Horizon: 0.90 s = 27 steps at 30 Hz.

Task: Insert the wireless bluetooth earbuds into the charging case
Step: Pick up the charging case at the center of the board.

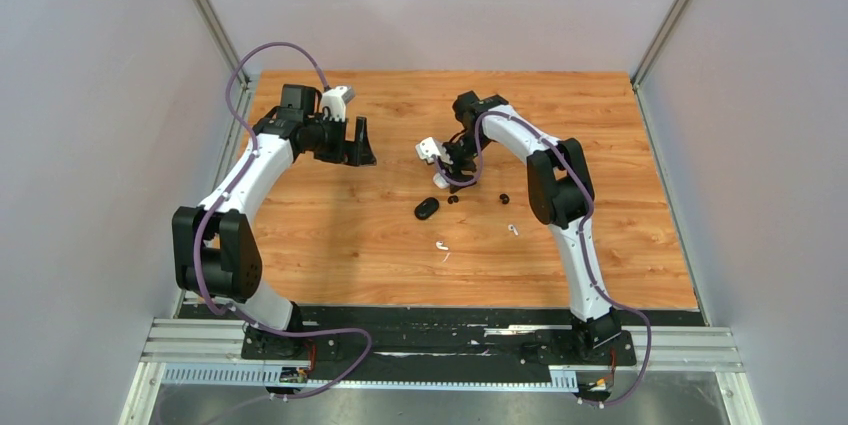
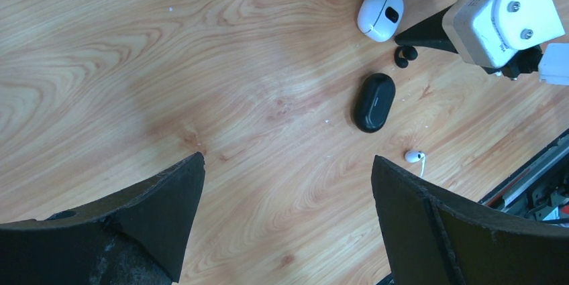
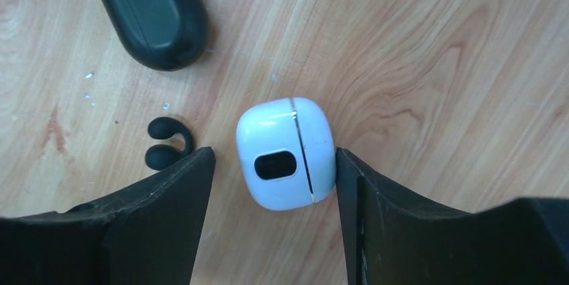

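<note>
the wooden worktop (image 1: pixel 330 245) holds everything. the left gripper (image 1: pixel 358 142) hangs above it at 10 o'clock in the top view, fingers spread wide with nothing between them. the right gripper (image 3: pixel 275 154) is low near the middle, fingers apart on each side of the white case (image 3: pixel 285 154). one finger looks to touch the case. the black case (image 1: pixel 427 209) lies shut at 7 o'clock of the white case. all four earbuds lie out on the wood. one black earbud (image 3: pixel 168 144) is just beside the white case, and a second black earbud (image 1: pixel 504 198) is at 3 o'clock of that one. a white earbud (image 1: pixel 440 244) lies at 5 o'clock of the black case, and a second white earbud (image 1: pixel 513 229) at 4 o'clock.
</note>
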Each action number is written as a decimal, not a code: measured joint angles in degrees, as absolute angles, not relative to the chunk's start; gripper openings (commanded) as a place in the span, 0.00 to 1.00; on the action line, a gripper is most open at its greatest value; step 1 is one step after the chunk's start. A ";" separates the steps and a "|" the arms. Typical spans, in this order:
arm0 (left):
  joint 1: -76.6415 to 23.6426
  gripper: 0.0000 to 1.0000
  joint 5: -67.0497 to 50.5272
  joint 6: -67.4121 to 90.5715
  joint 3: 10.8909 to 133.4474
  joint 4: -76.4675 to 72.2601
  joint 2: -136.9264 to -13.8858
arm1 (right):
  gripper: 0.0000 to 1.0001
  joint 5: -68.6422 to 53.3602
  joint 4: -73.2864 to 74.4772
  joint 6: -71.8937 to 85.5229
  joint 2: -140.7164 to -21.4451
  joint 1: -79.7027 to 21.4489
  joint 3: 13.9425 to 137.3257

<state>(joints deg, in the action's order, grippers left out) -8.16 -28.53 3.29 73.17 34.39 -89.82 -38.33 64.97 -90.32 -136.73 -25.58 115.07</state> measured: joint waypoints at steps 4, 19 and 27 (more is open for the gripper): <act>-8.16 1.00 -28.93 3.68 73.17 33.80 -89.95 | 0.59 -36.97 66.22 -87.31 -136.73 -25.54 115.13; -8.58 1.00 -29.98 4.91 73.28 33.12 -92.49 | 0.26 -37.76 62.81 -71.61 -137.64 -25.54 116.68; -9.17 0.99 -33.23 6.61 75.85 30.46 -95.64 | 0.00 -36.03 56.88 -62.59 -134.50 -25.23 112.81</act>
<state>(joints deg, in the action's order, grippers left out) -9.17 -33.23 6.61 75.85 30.46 -95.64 -36.03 56.88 -62.59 -134.50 -25.23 112.81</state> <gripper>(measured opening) 0.998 0.437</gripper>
